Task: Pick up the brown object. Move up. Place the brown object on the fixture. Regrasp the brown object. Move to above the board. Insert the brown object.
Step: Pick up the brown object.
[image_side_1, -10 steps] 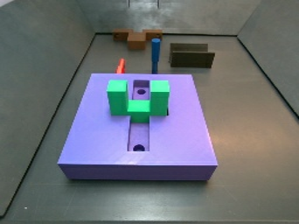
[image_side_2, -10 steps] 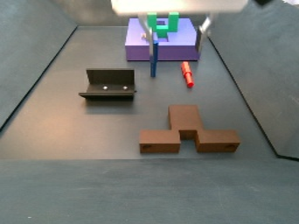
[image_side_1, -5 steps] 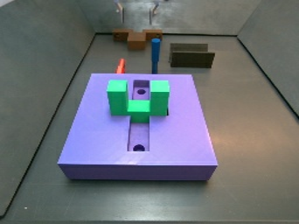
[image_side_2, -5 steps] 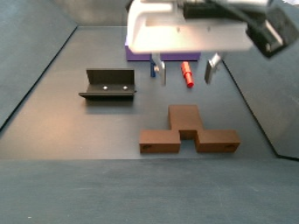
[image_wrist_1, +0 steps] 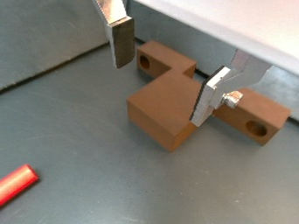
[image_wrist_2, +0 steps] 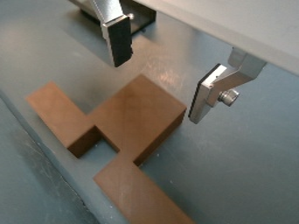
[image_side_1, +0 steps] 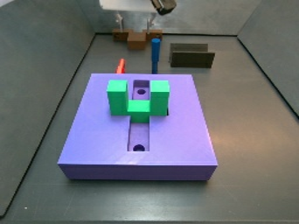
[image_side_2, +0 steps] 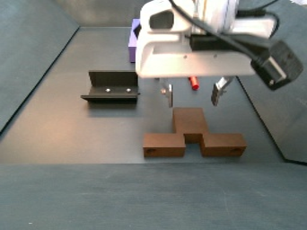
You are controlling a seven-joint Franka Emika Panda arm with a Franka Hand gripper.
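- Brown object (image_side_2: 192, 137) sits on the dark floor in the lower centre of a side view. T-shaped here: long bar running left-right across the frame, short stem pointing away toward the far end.
- In both wrist views the stem block (image_wrist_1: 170, 107) lies below the gap between the fingers; round holes show in the bar's side face near its ends (image_wrist_1: 257, 129).
- Gripper (image_side_2: 189, 91) hangs just above the stem, jaws spread wide, holding nothing. Silver finger plates (image_wrist_2: 211, 92) stand either side of the block (image_wrist_2: 135, 109), not touching it.
- In a side view from the opposite end, the gripper (image_side_1: 138, 10) is at top centre, brown object (image_side_1: 136, 38) small against the back wall.
- Fixture (image_side_2: 110, 87) at right of frame, well apart from the brown object, open side up.
- Board (image_side_1: 140, 122) fills the middle of that side view, long groove running near-to-far, green U-shaped block (image_side_1: 138, 96) on it.
- Red peg (image_side_2: 191, 75) lies on the floor between board and brown object; blue peg (image_side_1: 156, 54) stands upright beside the board.
- Surface: plain grey floor (image_side_2: 72, 135), grey walls rising on both sides.
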